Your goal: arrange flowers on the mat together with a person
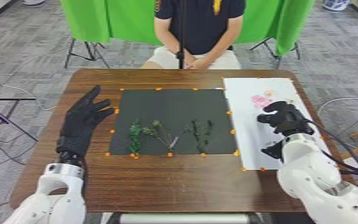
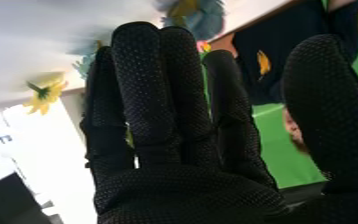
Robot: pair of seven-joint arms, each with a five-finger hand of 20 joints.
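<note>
Right hand (image 2: 142, 85), partly closed and curl-fingered, is held over the white sheet (image 1: 245, 89). Just beyond it, a pink bloom (image 1: 261, 101) is presented; its stem should be pinched lightly and set on the dark mat (image 1: 175, 106) without the greenery being brushed. Leftward of that hand, at least three sprigs (image 1: 135, 137) are counted; the sheet's flower total cannot be told.

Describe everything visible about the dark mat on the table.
The dark mat is rectangular, dark grey and matte-looking, lying flat on the brown wooden table. Small orange pieces dot its edges. Green sprigs lie across its half nearer the robot. A white sheet runs along its right side; the left robot hand is by its left edge.
</note>
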